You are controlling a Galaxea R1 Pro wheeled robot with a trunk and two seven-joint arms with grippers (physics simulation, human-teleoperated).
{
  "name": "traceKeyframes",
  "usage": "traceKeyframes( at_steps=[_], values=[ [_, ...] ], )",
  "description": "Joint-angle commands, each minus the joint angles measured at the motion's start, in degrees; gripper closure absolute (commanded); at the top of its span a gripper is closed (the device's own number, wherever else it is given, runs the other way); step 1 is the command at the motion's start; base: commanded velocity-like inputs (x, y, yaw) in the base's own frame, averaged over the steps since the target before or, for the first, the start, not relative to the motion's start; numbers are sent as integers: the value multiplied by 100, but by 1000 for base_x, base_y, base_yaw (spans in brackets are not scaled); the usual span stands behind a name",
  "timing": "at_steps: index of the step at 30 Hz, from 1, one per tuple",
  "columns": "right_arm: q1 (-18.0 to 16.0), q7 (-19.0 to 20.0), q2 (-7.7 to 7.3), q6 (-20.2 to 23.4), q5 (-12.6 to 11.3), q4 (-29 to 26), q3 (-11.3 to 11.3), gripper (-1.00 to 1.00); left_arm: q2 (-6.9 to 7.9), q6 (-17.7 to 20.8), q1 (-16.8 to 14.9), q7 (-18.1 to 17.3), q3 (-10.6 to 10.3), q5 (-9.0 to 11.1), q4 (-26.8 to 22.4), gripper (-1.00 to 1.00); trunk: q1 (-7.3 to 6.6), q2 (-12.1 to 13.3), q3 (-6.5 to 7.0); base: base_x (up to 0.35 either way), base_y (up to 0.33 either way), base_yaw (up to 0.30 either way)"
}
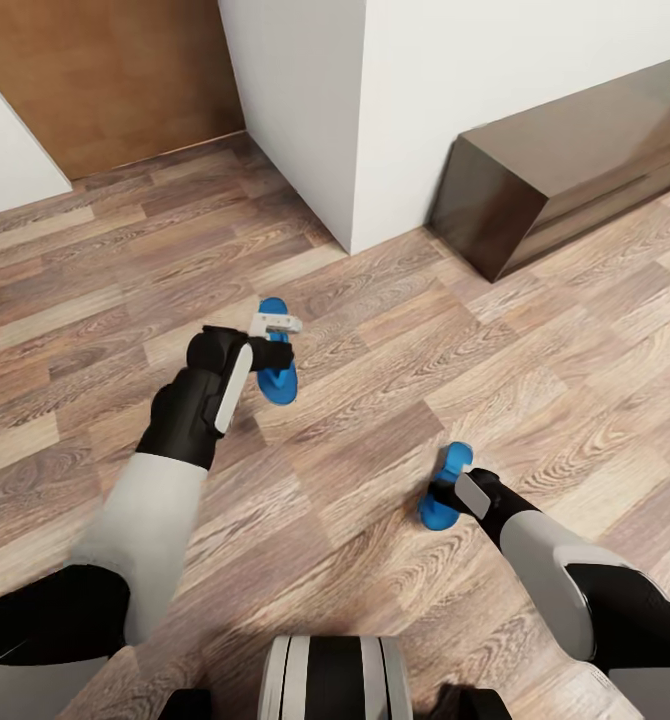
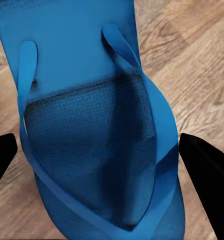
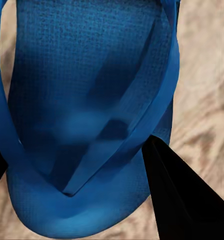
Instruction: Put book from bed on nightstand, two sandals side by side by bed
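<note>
left sandal (image 1: pixel 278 372): held off the wood floor (image 1: pixel 395 330) at the left hand (image 1: pixel 275 340), in front of the robot and to its left. its long axis runs away from the robot, roughly along the forearm line. in the left wrist view the sandal (image 2: pixel 99 125) sits between the two dark fingers (image 2: pixel 207 170), toe post toward the camera, straps up. the fingers stand at either edge of the sole, about a sole's width apart; judged to be gripping the sandal across its width.

right sandal (image 1: pixel 445 490): at the right hand (image 1: pixel 453 492), lower and closer to the robot's base, well apart from the left sandal. its long axis also points roughly away from the robot. in the right wrist view the sandal (image 3: pixel 91 115) lies with one finger (image 3: pixel 177 190) against the sole edge near the toe; the other finger shows at the opposite edge. judged to be clamped on the sandal.

key relation: each sandal is already in its own hand, so the coming move turns on carrying both to the bed and setting them down parallel, just beside each other.

surroundings: a white wall corner (image 1: pixel 355 150) ahead, a dark cabinet (image 1: pixel 565 160) against the wall to the right, a wooden door (image 1: pixel 115 80) to the left.
</note>
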Motion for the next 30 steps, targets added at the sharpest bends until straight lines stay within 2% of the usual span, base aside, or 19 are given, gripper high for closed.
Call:
traceKeyframes(
  at_steps=[1, 5, 9, 10, 12, 14, 16, 19, 20, 21, 27, 30],
  values=[
    [1, -36, -53, 100, -47, -13, -36, 100, -16, 21, 178, 2, -16, -25, -200, 100, -3, 0, 20, 0, 0, 0],
    [1, -37, -306, 555, -63, -164, -42, 100, -25, -19, 924, 4, -37, -31, -700, 100, -14, 6, 108, 0, 0, 0],
    [-3, -42, -453, 1105, -71, -460, -67, 100, -19, -45, 1477, 9, -40, -39, -826, 100, -24, 11, 197, 0, 0, 0],
    [-1, -56, -622, 1460, -74, -673, -143, 100, -8, -105, 1895, 13, -40, -40, -847, 100, -26, 13, 219, 0, 0, 0],
    [0, -65, -759, 1617, -73, -836, -250, 100, -1, -238, 2215, 15, -41, -41, -853, 100, -32, 15, 264, 0, 0, 0],
    [1, -76, -968, 1745, -68, -1053, -533, 100, 9, -563, 2725, 18, -35, -41, -859, 100, -37, 18, 308, 0, 0, 0],
    [1, -80, -1032, 1784, -50, -1131, -641, 100, 13, -716, 2966, 19, -35, -41, -850, 100, -42, 21, 352, 0, 0, 0],
    [1, -88, -1075, 1803, -32, -1252, -714, 100, 26, -834, 3228, 20, -24, -43, -841, 100, -50, 25, 419, 0, 0, 0],
    [54, -150, -1063, 1781, -24, -1506, -736, 100, 39, -885, 3463, 18, -19, -46, -873, 100, -52, 26, 441, 0, 0, 0],
    [120, -208, -1050, 1772, -23, -1628, -740, 100, 41, -895, 3531, 14, -22, -44, -900, 100, -55, 27, 463, 0, 0, 0],
    [549, -524, -1030, 1772, -13, -2074, -741, 100, 44, -886, 3769, -39, -48, -42, -1325, 100, -70, 35, 596, 0, 0, 0],
    [885, -694, -937, 1811, -8, -2475, -738, 100, 42, -845, 3839, -42, -66, -48, -1423, 100, -78, 39, 662, 0, 0, 0]
  ],
)
